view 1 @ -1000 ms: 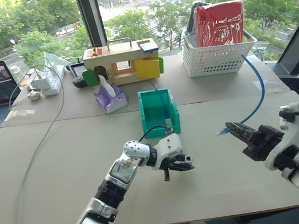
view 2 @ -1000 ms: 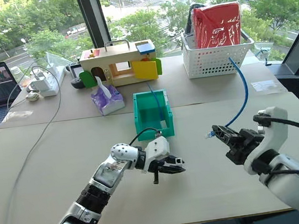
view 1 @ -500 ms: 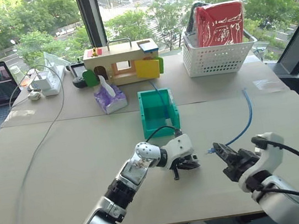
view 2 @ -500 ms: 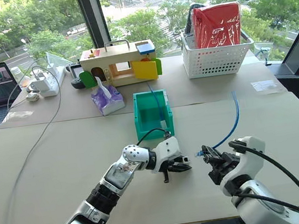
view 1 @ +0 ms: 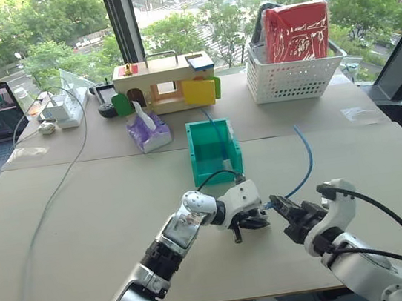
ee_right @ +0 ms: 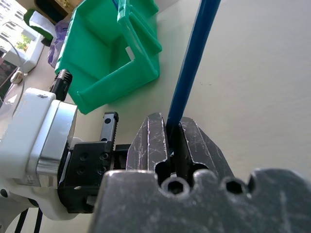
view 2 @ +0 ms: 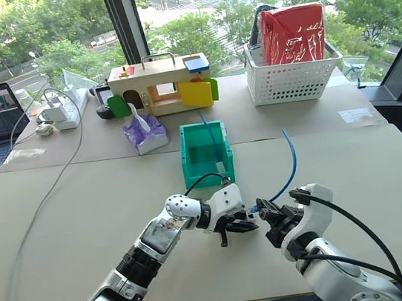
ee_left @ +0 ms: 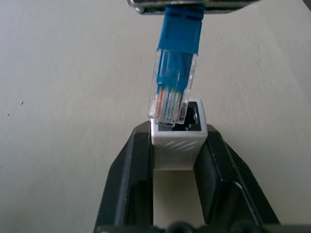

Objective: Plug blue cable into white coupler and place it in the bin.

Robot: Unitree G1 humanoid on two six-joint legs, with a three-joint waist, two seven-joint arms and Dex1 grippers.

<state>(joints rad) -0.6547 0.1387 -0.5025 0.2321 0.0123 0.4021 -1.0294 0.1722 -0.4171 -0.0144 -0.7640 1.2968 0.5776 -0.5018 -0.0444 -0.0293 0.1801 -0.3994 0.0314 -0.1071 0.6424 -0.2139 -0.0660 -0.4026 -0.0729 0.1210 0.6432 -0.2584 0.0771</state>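
- Our left gripper (ee_left: 177, 160) clamps the white coupler (ee_left: 178, 137), socket facing outward.
- Our right gripper (ee_right: 172, 141), shut on the blue cable (view 2: 287, 164), has swung in; its plug (ee_left: 171, 90) now touches the socket's rim, tilted, not seated.
- Beyond both jaws the bin (view 1: 214, 151) waits, so insertion comes next.

plug: clear glossy plastic plug (ee_left: 171, 92) on blue cable
coupler: small white matt plastic block (ee_left: 177, 141)
bin: teal smooth plastic box (view 1: 214, 151)
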